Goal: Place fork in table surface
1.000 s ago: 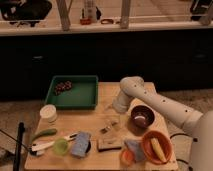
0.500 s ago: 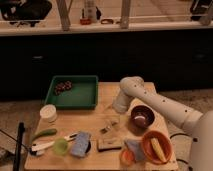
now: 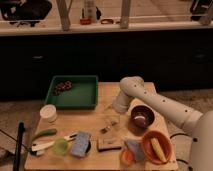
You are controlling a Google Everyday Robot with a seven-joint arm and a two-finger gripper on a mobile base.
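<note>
Small dull-silver fork near the middle of the table, right at the tip of the gripper. Cannot tell whether resting on the wood or hanging just above it. Cannot tell either whether gripped or let go. Gripper low over the table's middle, pointing down, under a white wrist. White arm bent at an elbow above the table's back part, then sloping down and right to the lower right corner of the view.

Just right of the gripper, a dark red bowl. In front of the fork, a brown block, lying flat. Left of the block, a blue pack, close against a green cup. Farther left, a white utensil, and behind it a green pod, both near the table's left edge. Behind those, a white cup, upright. At the back left, a green tray with a dark clump in its far left corner. At the front right, an orange bowl holding a yellow piece. Just left of that bowl, a blue cloth, and in front of the cloth a small orange thing. Behind the table, dark cabinets under a pale counter.
</note>
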